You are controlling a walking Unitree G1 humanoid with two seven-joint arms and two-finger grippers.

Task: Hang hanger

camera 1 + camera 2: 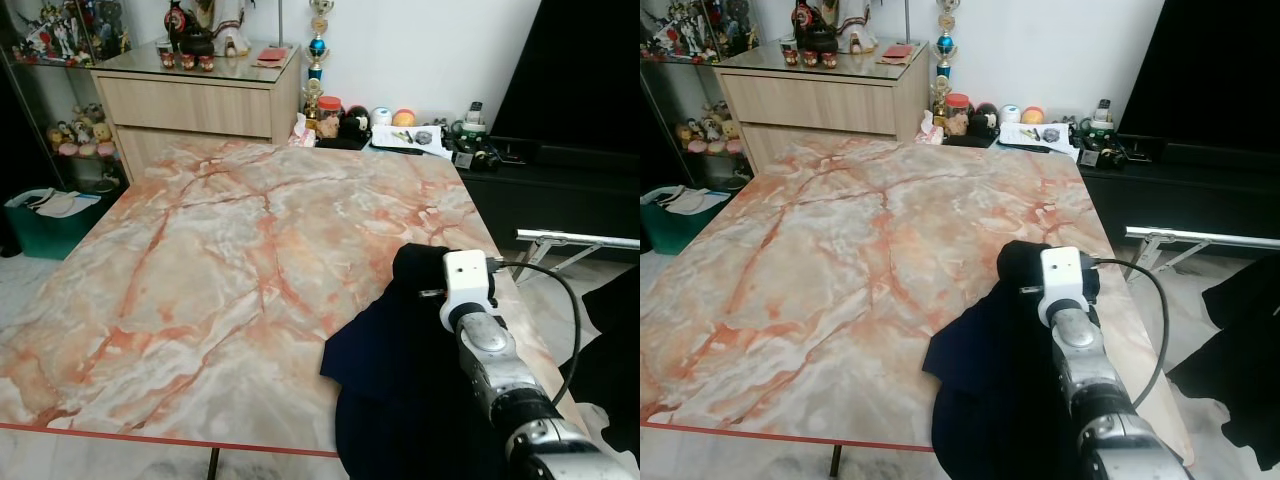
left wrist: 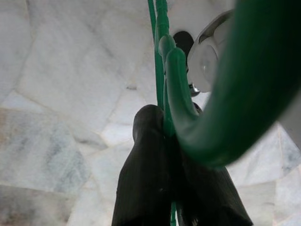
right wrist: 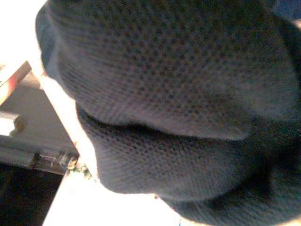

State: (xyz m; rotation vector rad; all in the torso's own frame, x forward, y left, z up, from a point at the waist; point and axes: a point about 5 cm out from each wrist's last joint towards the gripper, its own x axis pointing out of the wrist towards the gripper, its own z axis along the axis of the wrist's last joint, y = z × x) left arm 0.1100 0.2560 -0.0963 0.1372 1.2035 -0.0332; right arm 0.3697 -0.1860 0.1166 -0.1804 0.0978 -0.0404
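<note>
- Clamping green hanger in left jaws, shaft running along the fingers, hook curling close by the camera.
- Burying right jaws in dark garment at tabletop edge; opening impossible to tell.

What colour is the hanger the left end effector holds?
Green hanger, clearest in the left wrist view.

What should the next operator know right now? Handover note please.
Left gripper: fingers shut on the green hanger, held low over pale tiled floor.
Right gripper: reached out over the dark garment at the near right edge of the marble table; the fabric hides its fingers, so the grip can't be judged.
Garment: partly on the table, partly draped over the near edge.
Done: hanger picked up.
Left: garment is not on the hanger yet, and nothing is hung. A metal rail stands to the right of the table, possibly the place to hang it.
</note>
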